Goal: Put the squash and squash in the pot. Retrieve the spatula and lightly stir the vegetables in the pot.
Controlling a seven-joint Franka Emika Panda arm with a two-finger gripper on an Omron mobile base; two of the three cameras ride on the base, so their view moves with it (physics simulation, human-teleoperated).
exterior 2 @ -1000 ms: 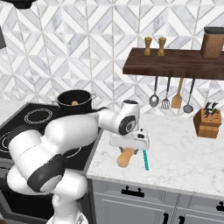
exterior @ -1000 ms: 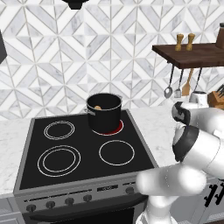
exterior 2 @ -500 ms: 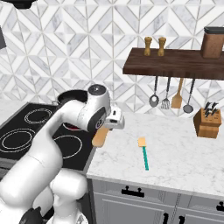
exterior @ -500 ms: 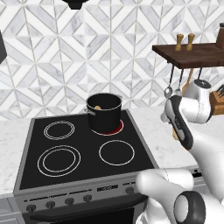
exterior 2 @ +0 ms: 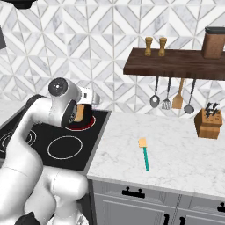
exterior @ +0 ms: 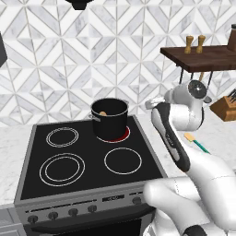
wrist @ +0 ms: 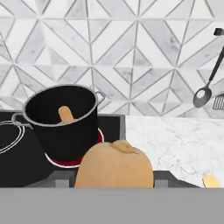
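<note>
The claw [wrist: 113, 183] is clenched on a tan-yellow squash [wrist: 114, 166], which sits between the finger tips at the 6 o'clock edge of the hand view; in the right base view this same squash [exterior 2: 79, 115] shows as a tan shape tucked beside the arm's wrist, just over the stove's rear burner. The black pot [exterior: 109, 118] stands on the rear right burner [exterior: 123, 134], which glows red around the pot's base. Inside the pot, a second squash [exterior: 103, 113] leans against the inner wall; in the hand view this squash in the pot [wrist: 66, 114] stands up at about 10 o'clock from the held one, and the pot [wrist: 61, 127] lies at 10 o'clock of the claw, apart from it. The spatula [exterior 2: 144, 154] with the teal-green handle lies flat on the marble surface [exterior 2: 176, 149], well to the 3 o'clock side of the stove [exterior: 87, 161], its pale blade toward the wall. In the left base view the spatula [exterior: 196, 143] peeks out past the arm at 3 o'clock. Ladles [exterior 2: 154, 100] and a wooden spatula [exterior 2: 178, 100] hang under the wall shelf [exterior 2: 173, 63], and a knife block [exterior 2: 208, 124] stands on the surface at far 3 o'clock.
</note>
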